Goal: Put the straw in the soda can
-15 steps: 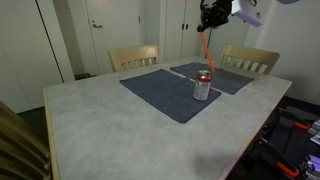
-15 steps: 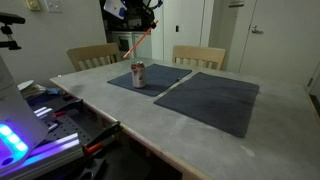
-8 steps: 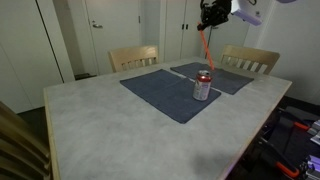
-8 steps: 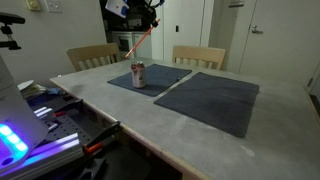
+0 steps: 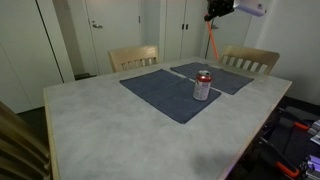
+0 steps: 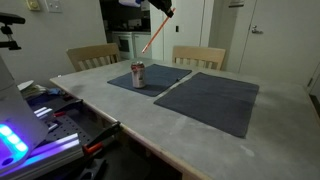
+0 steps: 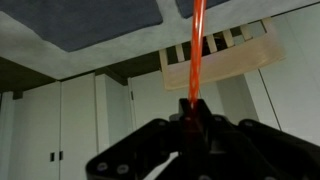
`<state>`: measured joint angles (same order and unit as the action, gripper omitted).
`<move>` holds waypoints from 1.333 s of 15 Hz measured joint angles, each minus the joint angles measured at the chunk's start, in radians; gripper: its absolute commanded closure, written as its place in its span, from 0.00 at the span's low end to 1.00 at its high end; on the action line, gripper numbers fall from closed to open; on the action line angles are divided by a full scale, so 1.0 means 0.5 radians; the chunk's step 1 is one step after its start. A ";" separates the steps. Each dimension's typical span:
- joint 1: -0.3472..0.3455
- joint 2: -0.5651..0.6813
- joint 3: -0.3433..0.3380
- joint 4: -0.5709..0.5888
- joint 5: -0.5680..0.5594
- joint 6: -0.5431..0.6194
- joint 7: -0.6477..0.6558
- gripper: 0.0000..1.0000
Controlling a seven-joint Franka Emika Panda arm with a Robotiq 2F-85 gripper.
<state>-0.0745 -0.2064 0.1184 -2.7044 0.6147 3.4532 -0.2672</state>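
The red soda can [image 5: 203, 85] with a silver top stands upright on a dark placemat [image 5: 165, 92], and shows in both exterior views [image 6: 138, 75]. My gripper [image 5: 217, 12] is high above the table, up and to one side of the can, shut on the top end of the red-orange straw [image 5: 211, 38]. The straw hangs down slanted from the gripper [image 6: 166, 11] in an exterior view [image 6: 155, 34], its lower end well above the can. In the wrist view the straw [image 7: 196, 45] runs straight out from the closed gripper [image 7: 190, 112].
A second placemat [image 6: 210, 98] lies beside the first on the grey table [image 5: 110, 130]. Two wooden chairs [image 5: 133, 57] [image 5: 250, 60] stand at the far edge. White doors fill the background. Equipment with cables sits beside the table [image 6: 50, 115].
The gripper has risen and shifted sideways with the straw. The straw's lower end is now higher and farther from the can's top.
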 measured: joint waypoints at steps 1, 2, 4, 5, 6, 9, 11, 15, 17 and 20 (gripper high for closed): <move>-0.060 0.000 0.068 0.004 0.013 0.000 0.000 0.98; -0.105 0.000 0.132 0.004 0.025 0.000 0.005 0.98; -0.166 0.003 0.256 -0.007 0.068 -0.002 0.016 0.98; -0.179 0.007 0.305 -0.021 0.093 -0.003 0.026 0.98; -0.183 0.012 0.346 -0.042 0.117 -0.003 0.042 0.98; -0.228 0.014 0.462 -0.107 0.204 -0.001 0.077 0.98; -0.306 0.002 0.558 -0.128 0.255 0.000 0.091 0.98; -0.571 -0.084 0.808 -0.129 0.340 0.001 0.122 0.98; -0.704 -0.134 0.950 -0.130 0.355 0.001 0.164 0.98; -0.889 -0.179 1.205 -0.138 0.377 0.001 0.251 0.98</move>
<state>-0.5190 -0.2957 0.7211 -2.7734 0.8030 3.4536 -0.1419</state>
